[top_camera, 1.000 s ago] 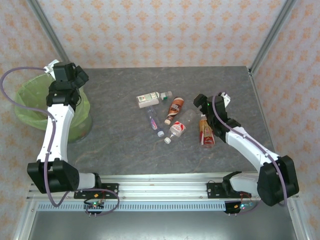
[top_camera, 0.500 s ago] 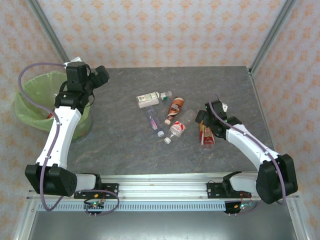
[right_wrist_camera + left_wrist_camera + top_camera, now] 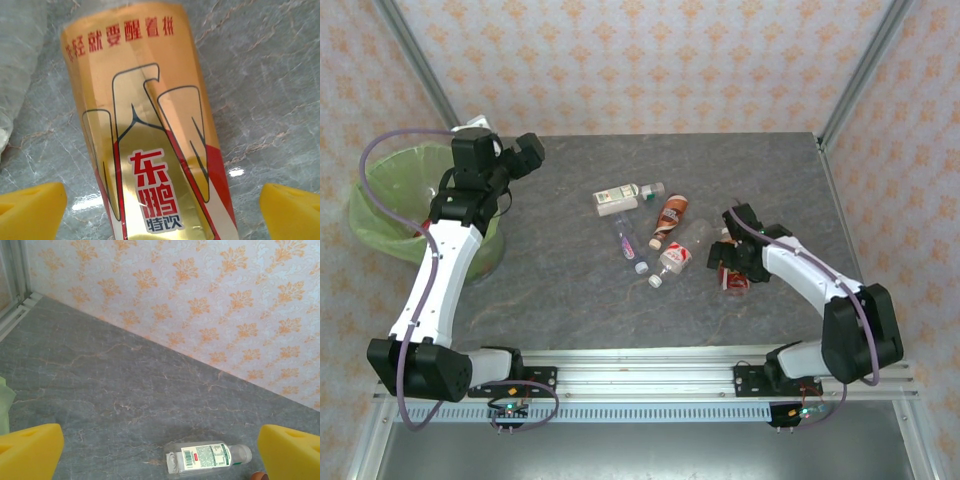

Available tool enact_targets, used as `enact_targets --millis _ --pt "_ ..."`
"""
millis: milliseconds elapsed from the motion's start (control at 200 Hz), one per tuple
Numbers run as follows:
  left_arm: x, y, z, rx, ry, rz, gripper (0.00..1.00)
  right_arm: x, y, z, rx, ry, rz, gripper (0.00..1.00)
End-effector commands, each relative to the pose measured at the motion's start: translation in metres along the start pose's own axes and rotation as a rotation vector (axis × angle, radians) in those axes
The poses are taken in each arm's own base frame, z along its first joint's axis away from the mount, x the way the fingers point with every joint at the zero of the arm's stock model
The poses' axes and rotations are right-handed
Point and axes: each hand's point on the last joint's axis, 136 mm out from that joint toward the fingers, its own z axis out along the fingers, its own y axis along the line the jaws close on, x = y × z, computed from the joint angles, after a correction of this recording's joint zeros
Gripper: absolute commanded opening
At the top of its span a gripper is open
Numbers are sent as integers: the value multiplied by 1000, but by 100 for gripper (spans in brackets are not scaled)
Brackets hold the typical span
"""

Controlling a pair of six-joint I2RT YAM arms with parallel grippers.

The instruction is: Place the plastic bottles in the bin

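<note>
Right gripper (image 3: 160, 212) spread wide over the glossy gold-and-red bottle (image 3: 150, 130), a clear bottle (image 3: 682, 247) crowding its side. Left gripper (image 3: 160, 450) gapes over marbled grey worktop (image 3: 100, 390), beside the lime-lined bin (image 3: 365, 225).

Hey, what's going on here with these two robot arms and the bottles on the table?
Two arms are clearing plastic bottles off a table into a green-lined bin. The right claw is open and lowered over a gold-and-red labelled bottle, one finger on each side, not closed on it yet. The left claw is open and empty, raised near the bin and facing the table. Four others lie in the middle, among them a white-and-green labelled bottle.
</note>
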Motion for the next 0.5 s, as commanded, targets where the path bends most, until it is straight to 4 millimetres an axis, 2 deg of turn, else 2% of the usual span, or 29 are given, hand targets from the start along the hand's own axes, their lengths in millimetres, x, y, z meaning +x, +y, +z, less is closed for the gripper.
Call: enact_targets --millis 0,200,335,495 --pt "-3 -3 -8 16 -20 -10 100 19 -8 8 31 86 -13 99" --pt "-2 10 -12 -36 -50 -25 100 35 -13 23 68 174 -19 100" --pt "-1 12 -13 -46 -48 -25 100 39 -16 26 86 186 -10 92" --pt "0 23 -10 -104 -51 -21 100 49 -15 31 67 217 -2 94"
